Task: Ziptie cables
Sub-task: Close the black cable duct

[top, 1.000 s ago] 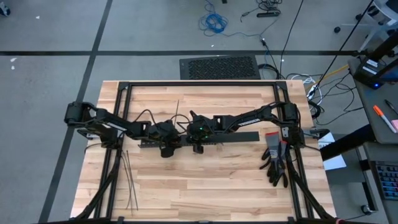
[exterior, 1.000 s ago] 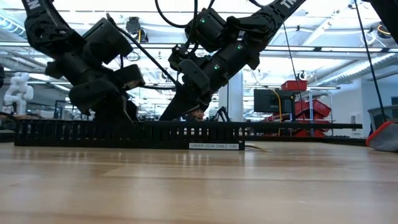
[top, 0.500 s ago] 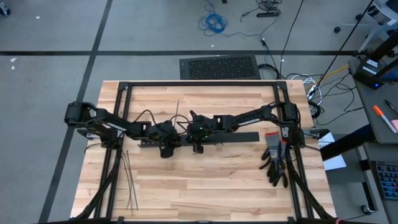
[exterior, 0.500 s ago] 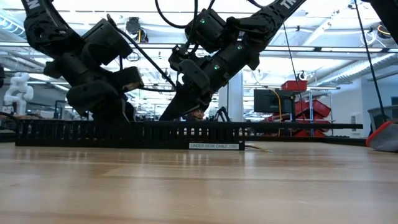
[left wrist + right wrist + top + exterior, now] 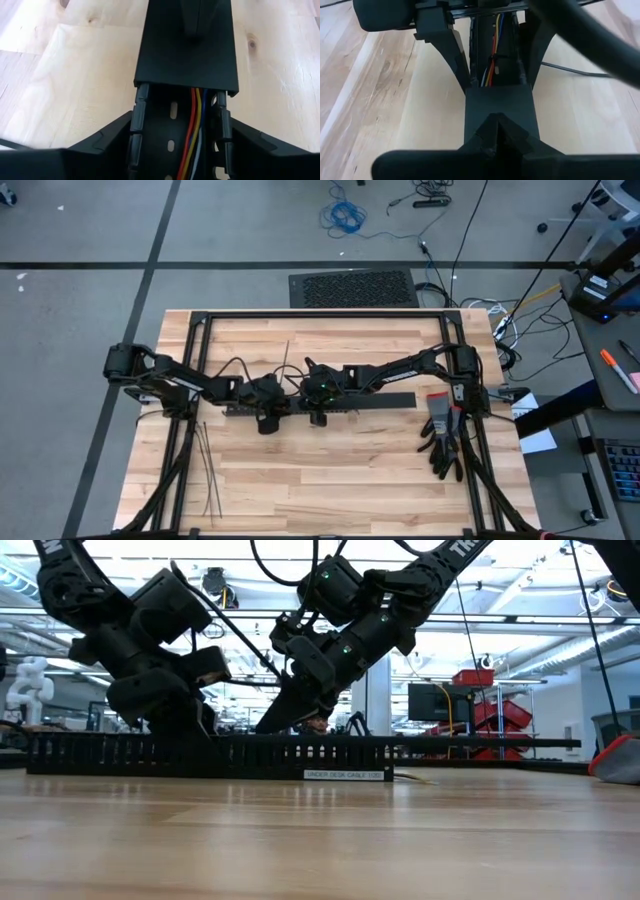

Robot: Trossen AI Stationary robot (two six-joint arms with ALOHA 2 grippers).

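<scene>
A long black slotted duct [image 5: 380, 402] lies across the middle of the table. A flat black cover [image 5: 185, 55] closes part of it. The cables [image 5: 195, 130], thin red, yellow, blue and grey wires, run inside the duct's uncovered stretch [image 5: 492, 65]. My left gripper [image 5: 182, 125] straddles that stretch, left of the cover's end [image 5: 268, 418]. My right gripper [image 5: 495, 131] is shut and rests on the cover beside it [image 5: 318, 414]. Several zipties [image 5: 207, 470] lie loose on the wood near the front left. My left gripper has one fingertip against the outer face of each slotted side wall [image 5: 141, 112] of the duct, just short of the cover's end. It comes slanting down from the table's left, pointing along the duct. The duct stays flat on the table. My right gripper presses its shut fingertips down on the cover's top [image 5: 497, 112], near the cover's left end. It comes slanting down from the table's right, along the duct. The cover lies on the duct.
A pair of dark gloves [image 5: 442, 442] lies at the table's right side. One thin dark strip [image 5: 284, 356] lies behind the duct. The black frame rails [image 5: 320, 315] run around the table top. Bare wood stretches in front of the duct.
</scene>
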